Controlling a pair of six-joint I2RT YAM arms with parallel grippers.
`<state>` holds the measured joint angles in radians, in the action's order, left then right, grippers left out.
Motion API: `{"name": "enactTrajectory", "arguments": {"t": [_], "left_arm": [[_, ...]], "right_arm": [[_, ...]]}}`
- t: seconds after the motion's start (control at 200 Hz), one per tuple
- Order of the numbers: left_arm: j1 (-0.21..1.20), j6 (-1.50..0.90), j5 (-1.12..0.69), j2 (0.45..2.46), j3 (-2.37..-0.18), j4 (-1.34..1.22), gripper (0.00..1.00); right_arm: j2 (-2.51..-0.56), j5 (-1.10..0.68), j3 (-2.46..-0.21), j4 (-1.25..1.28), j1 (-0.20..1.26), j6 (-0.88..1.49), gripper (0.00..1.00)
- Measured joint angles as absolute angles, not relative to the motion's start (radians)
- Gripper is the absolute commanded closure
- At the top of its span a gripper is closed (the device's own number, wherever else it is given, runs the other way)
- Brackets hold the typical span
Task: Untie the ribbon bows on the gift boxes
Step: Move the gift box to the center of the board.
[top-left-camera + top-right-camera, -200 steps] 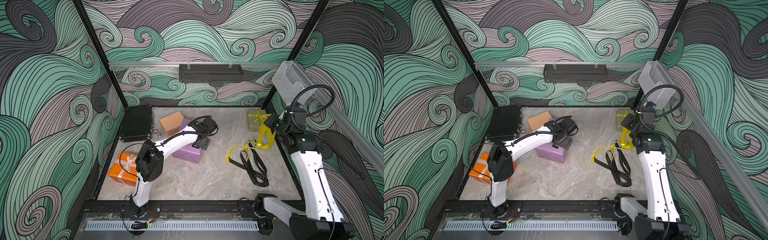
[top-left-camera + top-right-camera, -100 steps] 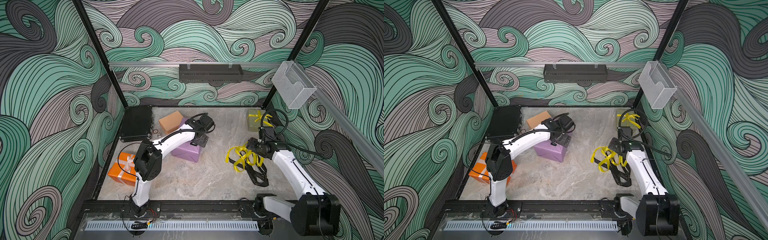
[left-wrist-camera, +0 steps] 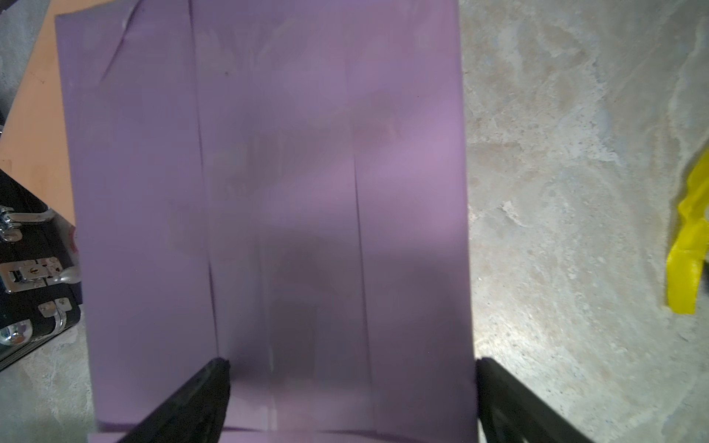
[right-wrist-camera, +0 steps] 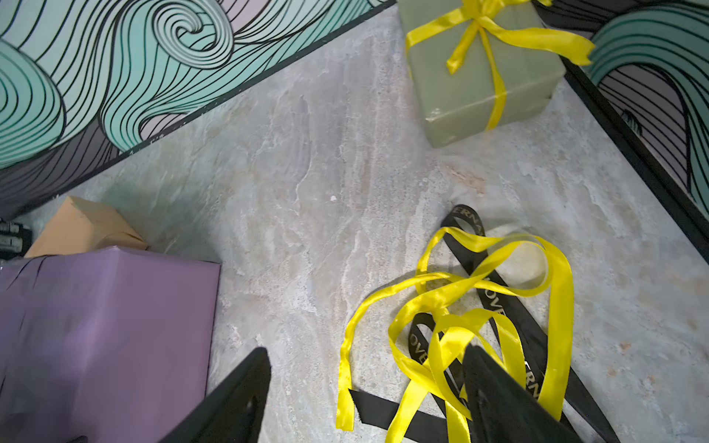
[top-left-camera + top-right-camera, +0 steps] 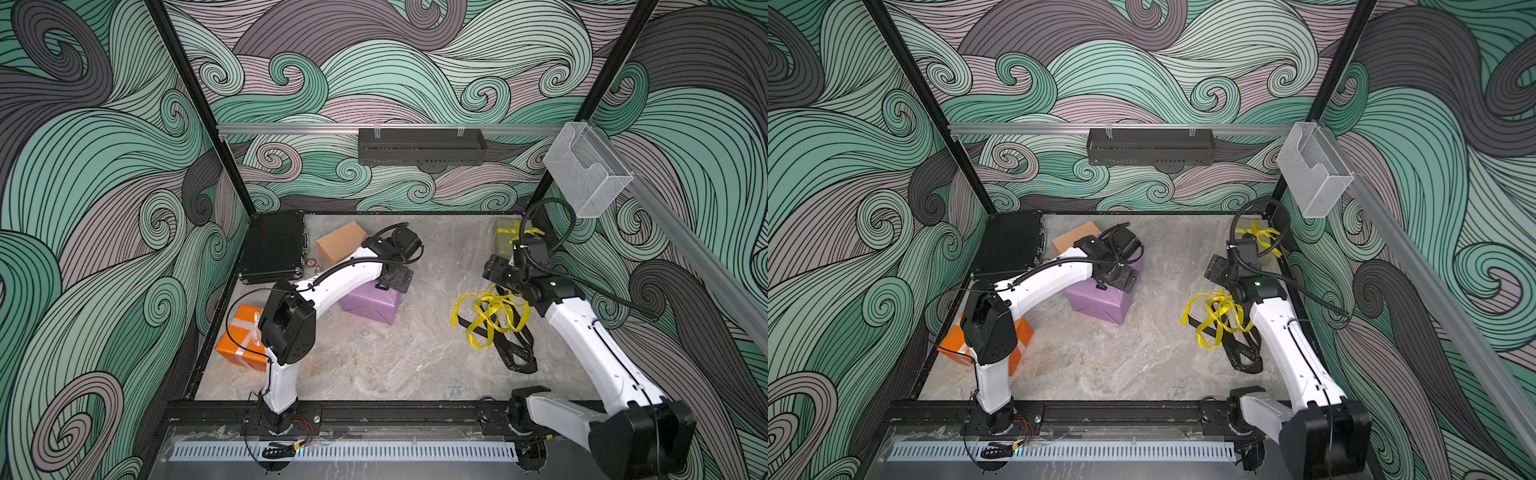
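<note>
The left jaws stand wide over the purple box (image 5: 370,305) and hold nothing. In the left wrist view one finger (image 3: 192,410) lies over the box's top, and the other (image 3: 506,406) sits just past its edge, above the tabletop (image 5: 395,361). Whether they touch the paper I cannot tell. The box lies mid-left on the tabletop, just beside the tan box (image 5: 340,245), which sits next to the black case (image 5: 274,249) in the far left corner.

The right jaws are also wide and empty. They hang over a tangle on the right side, where a loose yellow ribbon (image 4: 558,326) is looped over a black ribbon (image 4: 498,303) with pale lettering. Both lie on the tabletop, well apart from the purple box. In the right wrist view one finger (image 4: 506,402) stands in front of the yellow loops; contact cannot be judged.

The olive box (image 4: 472,88) sits in the far right corner with a yellow bow (image 4: 477,18) tied on top — its tails trail off the sides. The orange box (image 5: 232,345) lies near the left edge, partly behind the left arm (image 5: 332,286), with a white ribbon (image 5: 248,332) wrapped around it — the knot is hard to make out.
</note>
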<state>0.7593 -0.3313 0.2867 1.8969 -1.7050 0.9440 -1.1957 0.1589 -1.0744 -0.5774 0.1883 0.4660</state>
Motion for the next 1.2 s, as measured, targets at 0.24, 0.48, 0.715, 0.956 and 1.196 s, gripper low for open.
{"name": "enactTrajectory", "arguments": {"t": [0.24, 0.48, 0.715, 0.956, 1.196], "left_arm": [[0.775, -0.342, 0.22, 1.661, -1.594, 0.877, 0.01], [0.786, -0.412, 0.114, 1.322, -1.319, 0.611, 0.01], [0.783, -0.488, 0.024, 1.306, -1.299, 0.509, 0.01], [0.746, -0.537, -0.078, 1.311, -1.299, 0.5, 0.02], [0.72, -0.58, -0.158, 1.334, -1.299, 0.493, 0.02]], "right_arm": [[-1.457, 0.268, -1.35, -0.594, 0.247, 0.381, 0.12], [-1.816, 0.359, -1.681, -0.667, 0.17, 0.321, 0.01], [-2.132, 0.415, -1.98, -0.752, 0.03, 0.195, 0.01], [-2.297, 0.372, -2.083, -0.78, -0.112, 0.108, 0.01], [-2.322, 0.333, -2.079, -0.789, -0.166, 0.085, 0.01]]}}
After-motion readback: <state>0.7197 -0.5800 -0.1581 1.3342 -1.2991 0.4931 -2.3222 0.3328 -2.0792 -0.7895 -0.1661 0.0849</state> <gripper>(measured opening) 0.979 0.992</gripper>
